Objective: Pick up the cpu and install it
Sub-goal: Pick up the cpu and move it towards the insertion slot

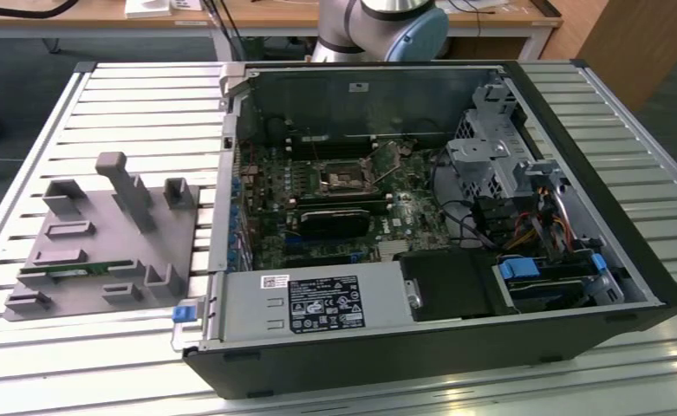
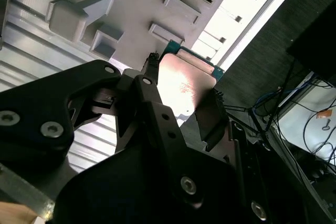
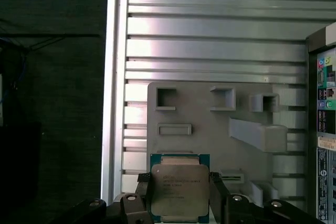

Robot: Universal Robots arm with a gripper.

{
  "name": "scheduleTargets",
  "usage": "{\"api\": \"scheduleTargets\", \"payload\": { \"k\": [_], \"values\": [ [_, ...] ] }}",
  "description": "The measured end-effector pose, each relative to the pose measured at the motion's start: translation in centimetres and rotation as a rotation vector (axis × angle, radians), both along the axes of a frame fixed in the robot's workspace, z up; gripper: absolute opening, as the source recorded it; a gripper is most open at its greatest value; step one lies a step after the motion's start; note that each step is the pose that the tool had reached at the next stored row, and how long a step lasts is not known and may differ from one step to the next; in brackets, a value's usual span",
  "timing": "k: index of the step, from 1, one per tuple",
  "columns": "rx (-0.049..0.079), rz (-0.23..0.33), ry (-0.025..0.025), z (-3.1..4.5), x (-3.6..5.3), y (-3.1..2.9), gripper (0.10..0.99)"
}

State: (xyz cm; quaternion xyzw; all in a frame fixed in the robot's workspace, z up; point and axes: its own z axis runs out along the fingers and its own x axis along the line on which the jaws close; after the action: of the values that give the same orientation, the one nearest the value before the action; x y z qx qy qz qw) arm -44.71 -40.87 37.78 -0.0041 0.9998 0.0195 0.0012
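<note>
The cpu [image 3: 179,182] [image 2: 186,85] is being clamped at two opposite edges between the black fingers [image 3: 143,195] of the gripper [image 3: 181,203], in both wrist views. It is being held over a grey fixture plate [image 3: 210,124] lying on the slatted aluminium table [image 1: 615,113]. An open computer case [image 1: 315,303] is being carried by the same table, with wooden desks [image 1: 280,13] behind and dark floor [image 3: 52,103] alongside.

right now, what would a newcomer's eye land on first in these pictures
The cpu stands out at once in both wrist views, clamped by its edges in the end effector, with the grey holder tray behind it. In the exterior view, the open computer case takes up the middle of the slatted table, and the dark motherboard socket sits near the board's centre.
</note>
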Motion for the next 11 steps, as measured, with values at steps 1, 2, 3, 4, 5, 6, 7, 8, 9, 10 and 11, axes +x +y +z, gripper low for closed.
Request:
{"api": "scheduleTargets", "payload": {
  "k": [1,2,3,4,5,6,7,8,9,10,11],
  "values": [
    [0.0,0.0,0.0,0.08,0.0,0.0,0.533],
    [0.0,0.0,0.0,0.16,0.0,0.0,0.533],
    [0.0,0.0,0.0001,0.24,0.0,0.0,0.533],
    [0.0,0.0,0.0001,0.32,0.0,0.0,0.533],
    [0.0,0.0,0.0,0.4,0.0,0.0,0.533],
    [0.0,0.0,0.0,0.48,0.0,0.0,0.533],
    [0.0,0.0,0.0001,0.56,0.0,0.0,0.533],
    [0.0,0.0,0.0001,0.64,0.0,0.0,0.533],
    [0.0,0.0,0.0001,0.71,0.0,0.0,0.533],
    [0.0,0.0,0.0,0.79,0.0,0.0,0.533],
    [0.0,0.0,0.0,0.86,0.0,0.0,0.533]
  ]
}}
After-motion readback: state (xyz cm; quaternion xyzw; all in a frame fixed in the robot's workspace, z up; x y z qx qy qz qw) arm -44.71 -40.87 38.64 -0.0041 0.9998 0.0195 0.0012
